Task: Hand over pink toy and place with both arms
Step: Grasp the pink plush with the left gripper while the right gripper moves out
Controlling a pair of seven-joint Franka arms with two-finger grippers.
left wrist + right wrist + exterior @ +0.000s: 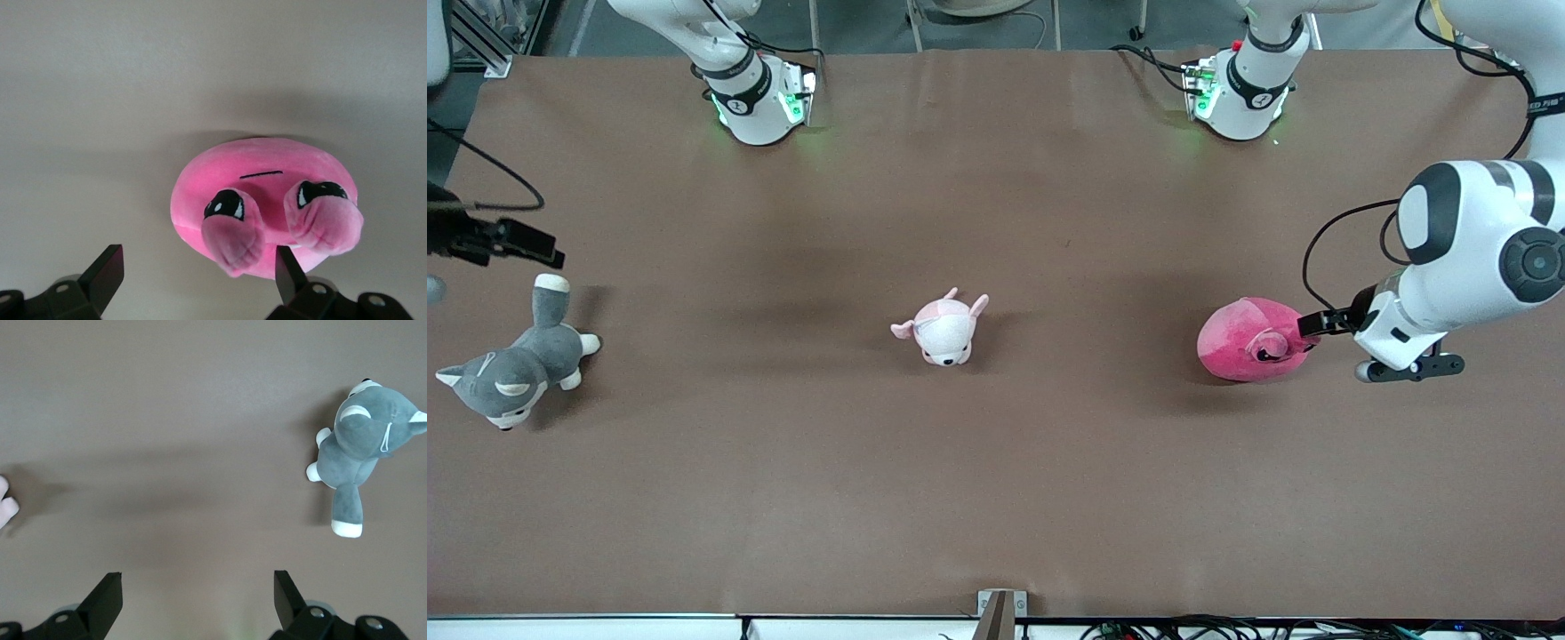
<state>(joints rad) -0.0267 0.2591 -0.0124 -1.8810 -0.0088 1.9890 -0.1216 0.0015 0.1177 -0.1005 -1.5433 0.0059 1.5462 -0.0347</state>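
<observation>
The pink toy [1249,340] is a round hot-pink plush with dark eyes. It lies on the brown table toward the left arm's end. My left gripper [1316,324] is well above the table near it, on the side toward that end, and is open. In the left wrist view the pink toy [267,193] fills the space just ahead of the left gripper [197,257]. One fingertip [288,273] overlaps its edge in that view and nothing is gripped. My right gripper [534,244] hangs open and empty over the right arm's end of the table, and it also shows in the right wrist view [197,580].
A small pale pink-and-white plush [943,331] lies at mid-table, and its edge shows in the right wrist view [5,507]. A grey-and-white husky plush [511,373] lies near the right gripper, and it also shows in the right wrist view [363,450]. The brown table [996,498] stretches toward the front camera.
</observation>
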